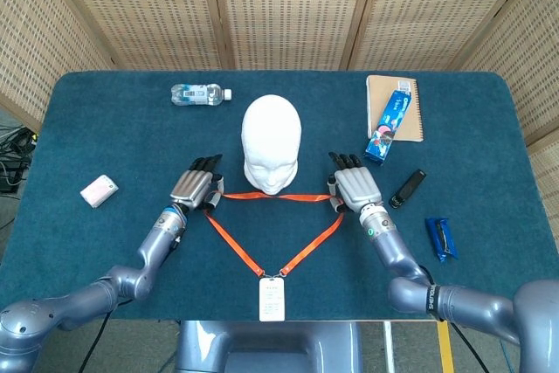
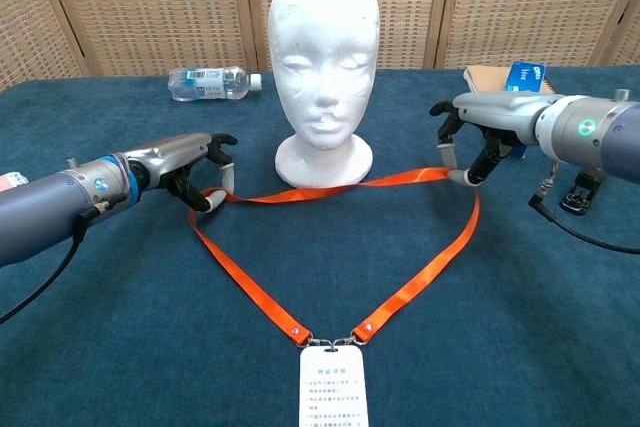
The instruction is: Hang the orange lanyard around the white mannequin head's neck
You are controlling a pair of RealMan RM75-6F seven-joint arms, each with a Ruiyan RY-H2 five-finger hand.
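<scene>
Both: left robot hand (image 2: 200, 172) and right robot hand (image 2: 470, 142) pinch orange lanyard (image 2: 420, 277); water bottle (image 1: 199, 93) lies capped.

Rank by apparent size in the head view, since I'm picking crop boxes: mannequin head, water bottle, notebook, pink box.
1. Mannequin head, largest.
2. Notebook, somewhat smaller, partly covered by a blue box.
3. Water bottle.
4. Pink box, smallest.
</scene>
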